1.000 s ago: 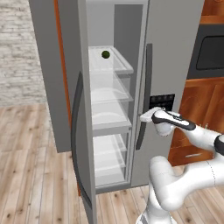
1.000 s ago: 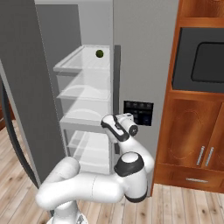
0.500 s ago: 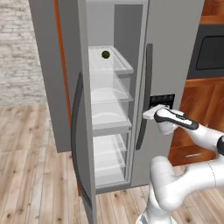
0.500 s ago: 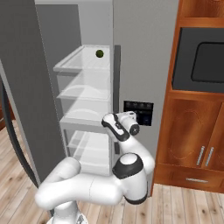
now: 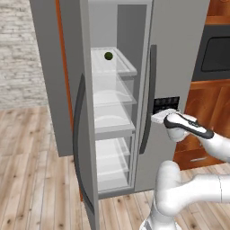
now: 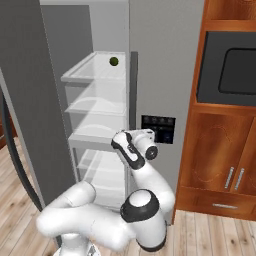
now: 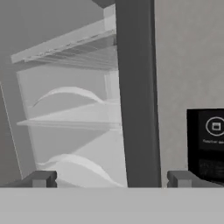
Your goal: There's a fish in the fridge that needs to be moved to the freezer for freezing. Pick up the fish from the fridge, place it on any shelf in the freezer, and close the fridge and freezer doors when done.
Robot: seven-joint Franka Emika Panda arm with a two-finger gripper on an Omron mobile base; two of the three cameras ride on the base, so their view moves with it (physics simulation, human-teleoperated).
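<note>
Fridge (image 5: 112, 96) open, door (image 5: 67, 90) swung out to the left; dark green ball (image 5: 108, 55) on top glass shelf. Neighbouring door with black dispenser panel (image 5: 165, 104) closed. Gripper (image 7: 111, 178) level with that panel, just beside the closed door's handle (image 5: 148, 99). Fingers (image 7: 41, 178) spread wide, nothing held; handle framed between them, contact not determinable.

Flat, even rendered light, no glare; soft shading inside the fridge (image 5: 112, 112); hand view is coarse and slightly blurred.
</note>
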